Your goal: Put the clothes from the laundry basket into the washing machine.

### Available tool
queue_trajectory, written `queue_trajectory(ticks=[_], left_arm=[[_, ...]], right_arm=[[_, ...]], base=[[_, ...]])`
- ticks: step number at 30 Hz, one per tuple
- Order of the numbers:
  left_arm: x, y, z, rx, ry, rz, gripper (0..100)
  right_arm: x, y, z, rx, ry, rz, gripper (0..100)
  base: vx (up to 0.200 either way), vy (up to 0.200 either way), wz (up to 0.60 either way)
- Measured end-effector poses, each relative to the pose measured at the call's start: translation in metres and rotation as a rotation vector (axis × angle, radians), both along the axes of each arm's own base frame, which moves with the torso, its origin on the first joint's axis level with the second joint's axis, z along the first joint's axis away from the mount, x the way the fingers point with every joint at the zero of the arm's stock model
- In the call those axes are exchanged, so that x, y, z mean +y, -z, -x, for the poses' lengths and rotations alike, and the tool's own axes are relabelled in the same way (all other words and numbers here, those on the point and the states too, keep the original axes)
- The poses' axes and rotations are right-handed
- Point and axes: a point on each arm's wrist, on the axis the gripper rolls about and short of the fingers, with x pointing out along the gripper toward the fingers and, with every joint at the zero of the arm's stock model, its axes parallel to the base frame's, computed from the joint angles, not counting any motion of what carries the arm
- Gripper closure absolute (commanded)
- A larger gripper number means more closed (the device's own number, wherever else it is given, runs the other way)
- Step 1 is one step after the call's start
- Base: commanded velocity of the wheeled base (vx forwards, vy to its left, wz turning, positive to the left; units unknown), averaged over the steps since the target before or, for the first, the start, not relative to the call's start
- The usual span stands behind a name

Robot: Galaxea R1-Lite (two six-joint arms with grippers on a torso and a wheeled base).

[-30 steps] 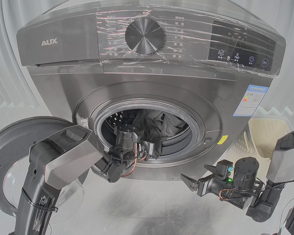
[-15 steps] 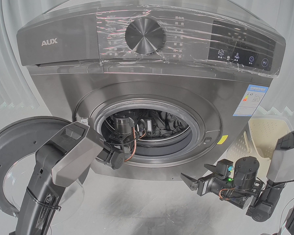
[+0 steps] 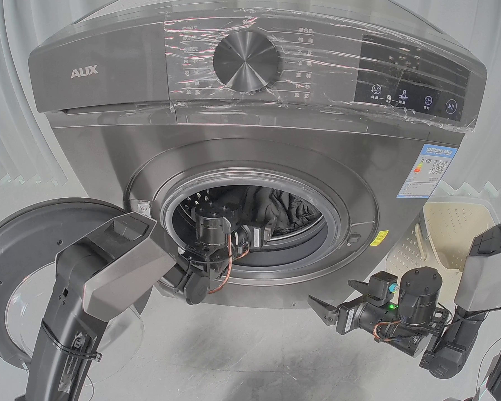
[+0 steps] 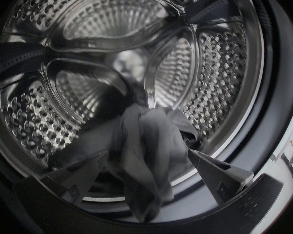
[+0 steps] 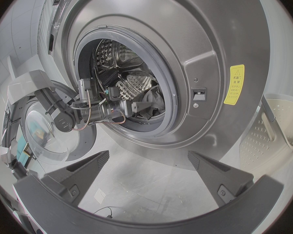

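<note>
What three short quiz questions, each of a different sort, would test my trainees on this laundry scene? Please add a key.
1. True or false: the door of the washing machine stands open.
2. Pick one: where is the dark garment? A, in the drum. B, on the floor. C, on top of the machine.
3. Fill the gap: by the robot's own sides, the laundry basket stands on the machine's ___ side.

Key: 1 true; 2 A; 3 right.
</note>
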Motion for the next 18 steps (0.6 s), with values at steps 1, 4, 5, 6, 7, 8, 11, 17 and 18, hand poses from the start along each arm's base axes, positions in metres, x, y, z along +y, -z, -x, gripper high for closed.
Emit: queue_trajectory(ticks=[1,4,5,6,7,8,11,17,18], left_arm=[[0.001,0.004,0.004,0.019,0.015,-0.014,0],[0.001,0.012,0.015,0.057,0.061,-0.044,0],[0.000,0.013,0.017,0.065,0.070,-0.049,0],[-0.001,0.014,0.019,0.069,0.075,-0.053,0],[-0.001,0.015,0.019,0.071,0.075,-0.055,0],[-0.001,0.016,0.019,0.071,0.075,-0.057,0],[-0.002,0.015,0.014,0.052,0.070,-0.055,100],[-0.004,0.018,0.004,0.037,0.054,-0.052,100],[-0.005,0.018,0.002,0.032,0.054,-0.049,100]], right_arm=[[0.000,0.000,0.000,0.000,0.000,0.000,0],[0.000,0.000,0.000,0.000,-0.001,0.000,0],[0.000,0.000,0.000,0.000,-0.001,0.000,0],[0.000,0.000,0.000,0.000,-0.001,0.000,0],[0.000,0.000,0.000,0.000,-0.001,0.000,0],[0.000,0.000,0.000,0.000,-0.001,0.000,0],[0.000,0.000,0.000,0.000,-0.002,0.000,0],[0.001,0.000,0.000,0.000,-0.002,0.000,0],[0.001,0.000,0.000,0.000,-0.002,0.000,0]], base=[[0.000,0.000,0.00],[0.000,0.000,0.00],[0.000,0.000,0.00],[0.000,0.000,0.00],[0.000,0.000,0.00],[0.000,0.000,0.00],[0.000,0.000,0.00],[0.000,0.000,0.00],[0.000,0.000,0.00]])
